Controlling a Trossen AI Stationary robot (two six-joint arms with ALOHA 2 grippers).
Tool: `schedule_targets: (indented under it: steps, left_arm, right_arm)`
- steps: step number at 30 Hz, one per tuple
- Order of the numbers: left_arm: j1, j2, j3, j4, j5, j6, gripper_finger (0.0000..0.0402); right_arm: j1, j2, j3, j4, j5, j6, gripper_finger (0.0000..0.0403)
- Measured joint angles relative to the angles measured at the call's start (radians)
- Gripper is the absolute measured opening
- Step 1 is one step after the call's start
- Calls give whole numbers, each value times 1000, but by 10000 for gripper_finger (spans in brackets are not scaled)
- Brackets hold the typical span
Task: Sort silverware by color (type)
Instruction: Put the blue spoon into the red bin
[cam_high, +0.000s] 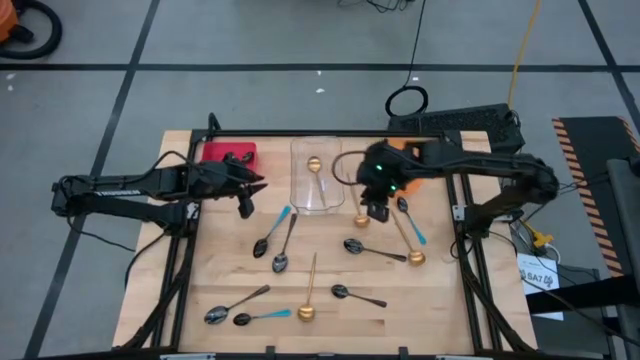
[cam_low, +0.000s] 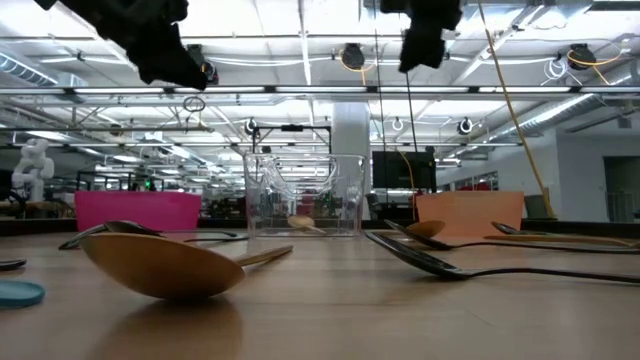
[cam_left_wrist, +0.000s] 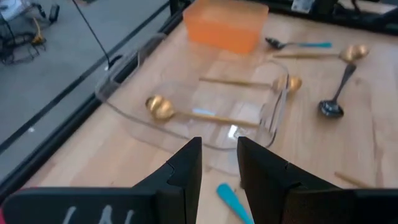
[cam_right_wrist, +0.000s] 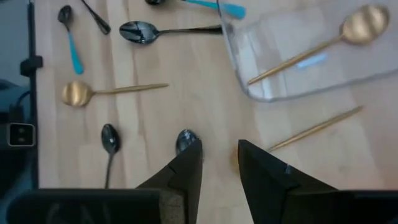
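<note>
One gold spoon (cam_high: 314, 165) lies in the clear tray (cam_high: 300, 198) at upper centre, a dark one in the red bin; the other spoons (cam_high: 281, 262) remain scattered across the table (cam_high: 430, 300): sorting barely begun. Right gripper (cam_high: 374, 211) hovers spread, empty, beside the tray; left gripper (cam_high: 246, 207) likewise, centre-left.

Bare table (cam_high: 440, 300) lay open at the near right corner. Three bins, red (cam_high: 229, 153), clear (cam_high: 318, 176) and orange (cam_high: 412, 148), blocked the far edge.

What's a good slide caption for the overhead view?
Both grippers, left and right, hover open-fingered beside the clear bin holding one gold spoon.
</note>
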Motion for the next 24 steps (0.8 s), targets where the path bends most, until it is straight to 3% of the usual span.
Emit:
schedule_targets:
  steps: [4,12,24]
  left_arm:
    - [0,0,0,44,0,13,111]
    - [0,0,0,77,0,15,111]
    - [0,0,0,80,0,26,111]
  right_arm:
    - [25,-93,-150,65,9,114,97]
    - [64,-207,-372,66,137,349,97]
    - [71,-235,-593,64,184,560,97]
